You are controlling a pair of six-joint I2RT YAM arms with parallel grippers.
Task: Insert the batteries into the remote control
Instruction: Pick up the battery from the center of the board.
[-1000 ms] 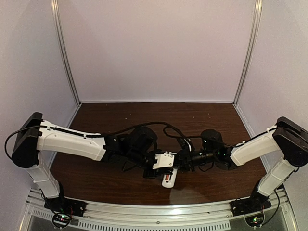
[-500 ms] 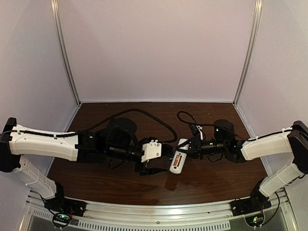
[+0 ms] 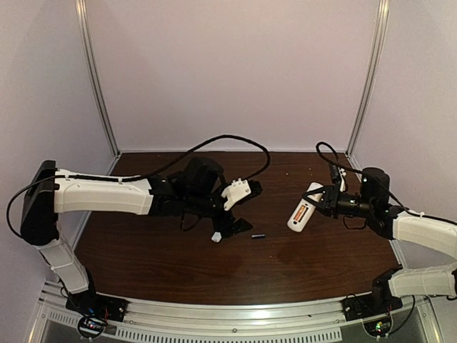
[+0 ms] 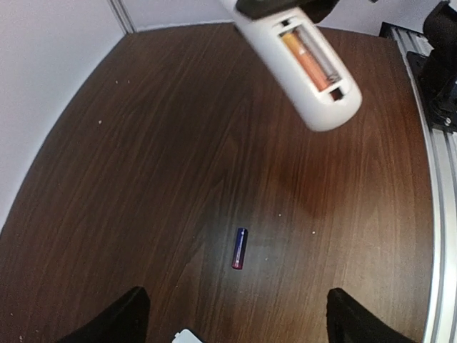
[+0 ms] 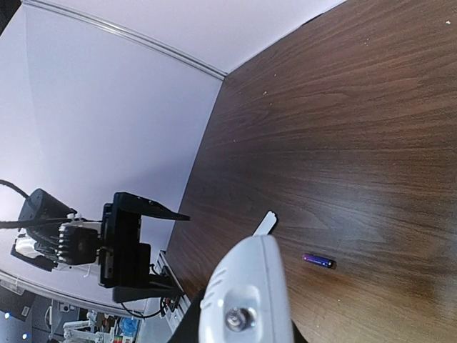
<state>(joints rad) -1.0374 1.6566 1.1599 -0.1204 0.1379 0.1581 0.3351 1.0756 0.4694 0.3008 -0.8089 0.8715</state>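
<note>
White remote control [image 3: 300, 212] gripped by right end effector [image 3: 320, 202]; left end effector [image 4: 234, 319] wide open, empty.

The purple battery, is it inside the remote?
No, the purple battery lies on the wooden table, apart from the remote control, whose recess holds only the orange battery.

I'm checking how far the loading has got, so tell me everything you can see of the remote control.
The remote control is a slim white plastic handset with a rounded end. The right hand grips it at one end and holds it tilted above the table. Its back faces up with the battery recess uncovered. An orange battery lies in one slot, and the slot beside it looks empty. Nothing else touches it.
</note>
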